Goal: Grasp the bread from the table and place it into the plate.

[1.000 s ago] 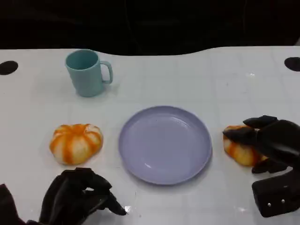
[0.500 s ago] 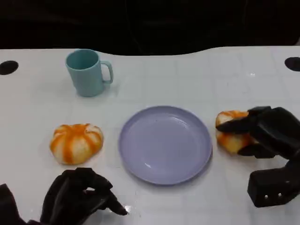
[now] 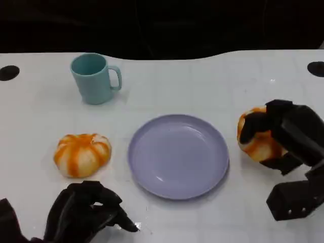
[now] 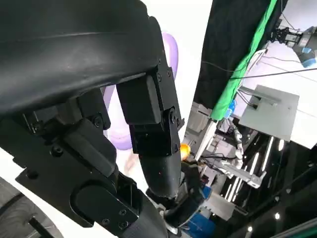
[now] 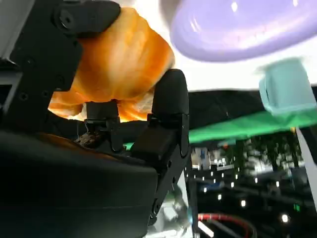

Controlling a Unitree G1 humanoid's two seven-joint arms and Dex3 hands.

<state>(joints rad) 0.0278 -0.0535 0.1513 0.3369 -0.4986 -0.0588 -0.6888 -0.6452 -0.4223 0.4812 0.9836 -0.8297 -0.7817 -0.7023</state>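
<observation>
Bright, even overhead light; glare spots on the plate (image 3: 177, 157); wrist views blurred.

Orange-and-white striped bread (image 3: 258, 142), lavender plate (image 3: 178, 156), teal mug (image 3: 94, 78), white table (image 3: 202, 86).

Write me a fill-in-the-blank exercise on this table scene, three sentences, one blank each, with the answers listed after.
1. The right hand holds one orange bread to the ____ of the purple plate.
2. The second bread lies on the table beside the plate, on the robot's ____ side.
3. The teal ____ stands behind that second bread, handle towards the plate.

Missing words: right; left; mug
</observation>
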